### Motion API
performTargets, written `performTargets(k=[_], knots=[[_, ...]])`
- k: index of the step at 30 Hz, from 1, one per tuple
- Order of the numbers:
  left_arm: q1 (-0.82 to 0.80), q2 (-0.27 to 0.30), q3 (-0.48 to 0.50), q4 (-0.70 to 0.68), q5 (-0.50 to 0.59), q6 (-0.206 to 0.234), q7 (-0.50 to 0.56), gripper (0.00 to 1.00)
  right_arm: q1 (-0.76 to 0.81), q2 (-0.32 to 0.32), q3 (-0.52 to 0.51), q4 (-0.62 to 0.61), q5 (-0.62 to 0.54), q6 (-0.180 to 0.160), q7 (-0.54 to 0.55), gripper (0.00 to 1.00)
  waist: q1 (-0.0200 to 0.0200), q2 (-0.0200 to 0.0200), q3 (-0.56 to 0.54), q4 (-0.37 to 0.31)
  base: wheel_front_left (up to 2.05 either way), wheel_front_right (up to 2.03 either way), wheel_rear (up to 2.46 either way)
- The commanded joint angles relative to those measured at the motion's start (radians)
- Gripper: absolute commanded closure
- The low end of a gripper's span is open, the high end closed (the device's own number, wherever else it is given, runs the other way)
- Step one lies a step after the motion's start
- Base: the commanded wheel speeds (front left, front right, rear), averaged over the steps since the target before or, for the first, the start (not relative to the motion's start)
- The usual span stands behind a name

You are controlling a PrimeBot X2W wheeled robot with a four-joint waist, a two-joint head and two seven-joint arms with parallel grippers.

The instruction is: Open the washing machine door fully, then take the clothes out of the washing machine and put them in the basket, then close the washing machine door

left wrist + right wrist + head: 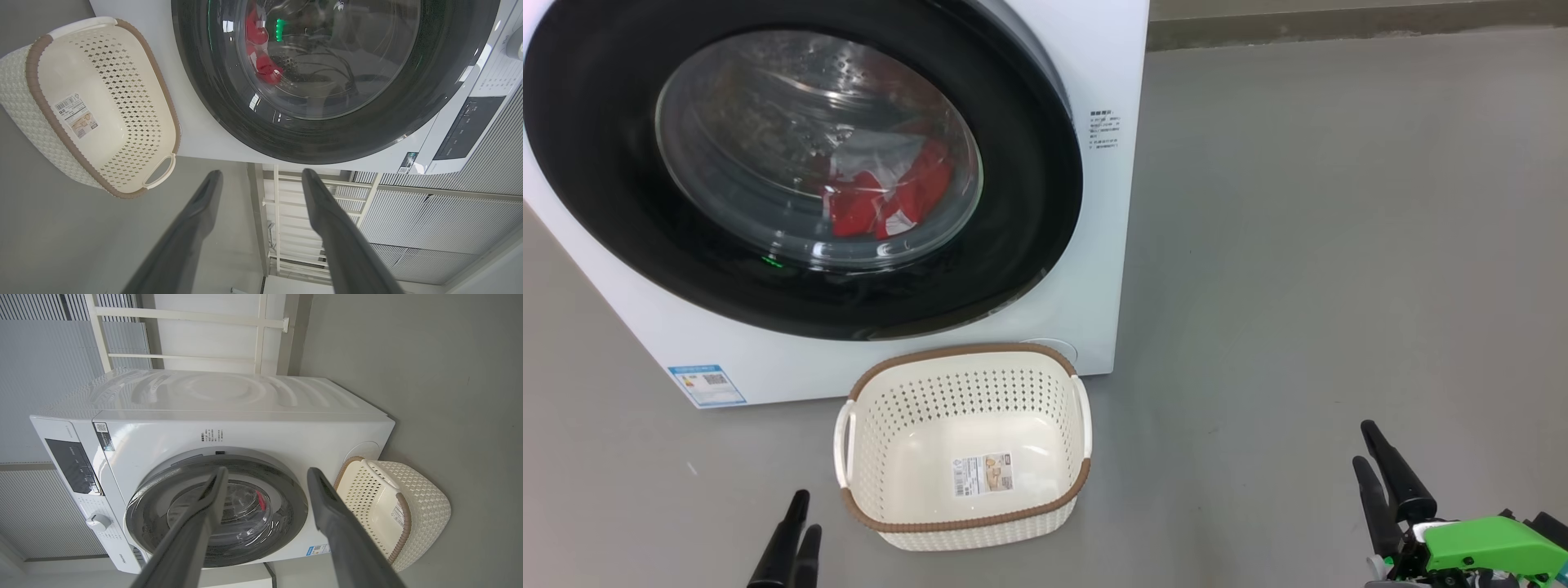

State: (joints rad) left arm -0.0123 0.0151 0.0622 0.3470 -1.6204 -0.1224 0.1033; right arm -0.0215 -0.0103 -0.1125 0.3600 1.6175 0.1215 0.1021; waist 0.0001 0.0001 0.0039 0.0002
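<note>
Left gripper (807,513) at lower left, fingers spread, holding nothing, just beside the basket's near left corner. Washer (1111,245) stands on the floor (1298,245). Its door (1029,204) is slightly ajar, and the clothes (915,192), red with white, lie in the drum behind the glass. Basket (964,351) is empty, on the floor close under the door, likely parked there for a short carry. Right gripper (1364,443) is well to the right, fingers spread, empty. Both look staged clear of the door. Opening it comes first.
</note>
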Motion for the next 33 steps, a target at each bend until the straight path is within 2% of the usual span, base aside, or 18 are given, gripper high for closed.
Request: performTargets(k=[1,6,19,25,33], knots=[[-0.033,0.009,-0.004,-0.025,0.004,-0.001,-0.011,0.00,-0.041,-0.010,0.011,-0.024,0.000,0.001,-0.009,0.00,0.0020,-0.0001,-0.002,0.000,0.00,0.00,0.00],[-0.043,0.010,-0.016,-0.026,0.007,-0.001,-0.026,0.00,-0.053,-0.012,0.033,-0.023,-0.001,0.002,-0.021,0.00,0.0001,-0.0001,-0.001,-0.001,0.00,0.00,0.00],[-0.070,0.017,-0.044,-0.029,0.076,-0.002,-0.063,0.00,-0.089,-0.021,0.090,-0.015,-0.034,0.002,-0.061,0.00,-0.0001,-0.0001,0.000,-0.002,0.00,0.00,0.00],[-0.082,0.016,-0.048,-0.034,0.151,0.004,-0.081,0.00,-0.115,-0.026,0.122,0.007,-0.090,0.003,-0.081,0.00,-0.0001,-0.0001,0.001,-0.003,0.00,0.00,0.00],[-0.097,0.016,-0.064,-0.049,0.251,0.016,-0.105,0.00,-0.139,-0.022,0.121,0.023,-0.223,0.003,-0.105,0.00,-0.0001,-0.0001,0.004,-0.003,0.00,0.00,0.00]])
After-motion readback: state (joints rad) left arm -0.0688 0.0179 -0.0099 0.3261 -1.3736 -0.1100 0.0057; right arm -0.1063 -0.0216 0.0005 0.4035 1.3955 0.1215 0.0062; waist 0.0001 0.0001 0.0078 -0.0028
